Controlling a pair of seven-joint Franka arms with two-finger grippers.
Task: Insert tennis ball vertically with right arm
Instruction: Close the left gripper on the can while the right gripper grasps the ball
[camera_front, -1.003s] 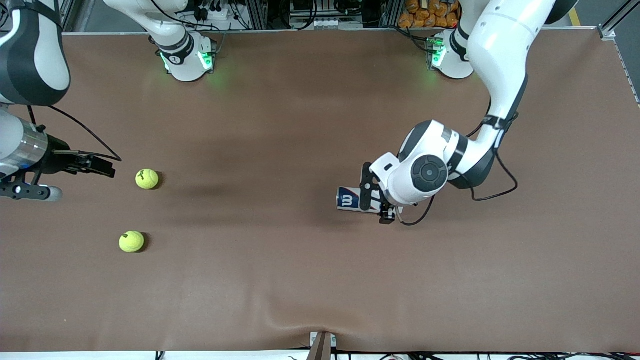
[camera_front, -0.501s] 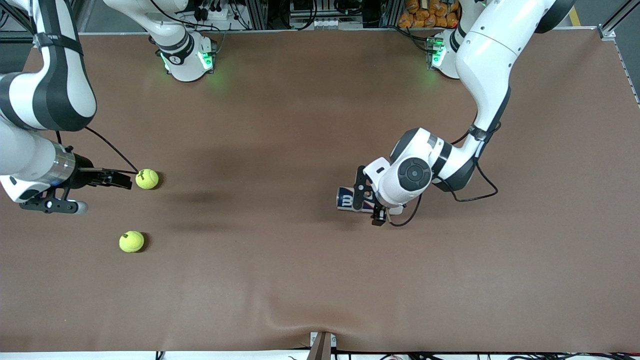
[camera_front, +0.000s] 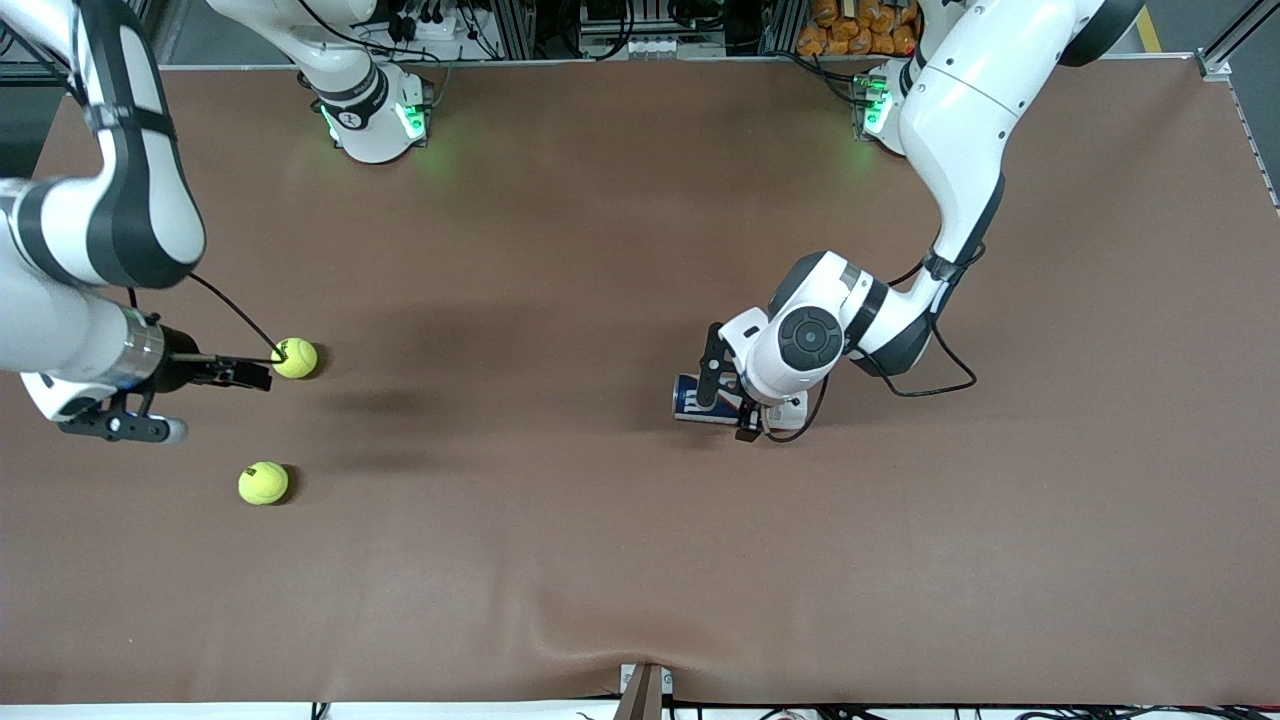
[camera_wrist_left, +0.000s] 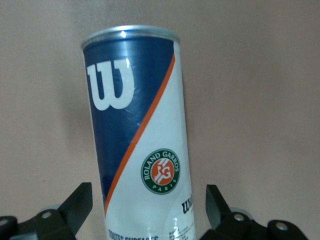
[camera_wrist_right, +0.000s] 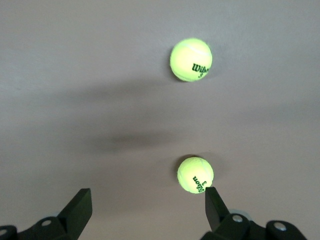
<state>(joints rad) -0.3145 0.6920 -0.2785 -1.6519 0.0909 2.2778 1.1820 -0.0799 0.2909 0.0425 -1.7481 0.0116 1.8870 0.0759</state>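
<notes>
Two yellow-green tennis balls lie on the brown table toward the right arm's end: one (camera_front: 294, 357), and one (camera_front: 263, 483) nearer the front camera. My right gripper (camera_front: 250, 373) hovers open and empty high above the table near the first ball. In the right wrist view that ball (camera_wrist_right: 195, 174) sits by one fingertip (camera_wrist_right: 214, 200) of the gripper (camera_wrist_right: 146, 207); the other ball (camera_wrist_right: 191, 59) lies farther off. A blue-and-white Wilson ball can (camera_front: 698, 399) lies on its side mid-table. My left gripper (camera_front: 728, 400) is open and straddles the can (camera_wrist_left: 137, 135), with gaps on both sides.
The two robot bases (camera_front: 370, 115) (camera_front: 890, 110) stand along the table edge farthest from the front camera. A black cable (camera_front: 935, 385) loops from the left arm onto the table beside the can. A ridge in the table cover (camera_front: 640, 650) shows at the nearest edge.
My right gripper has moved in toward the first tennis ball. My left arm has shifted slightly toward the right arm's end, its gripper still around the can.
</notes>
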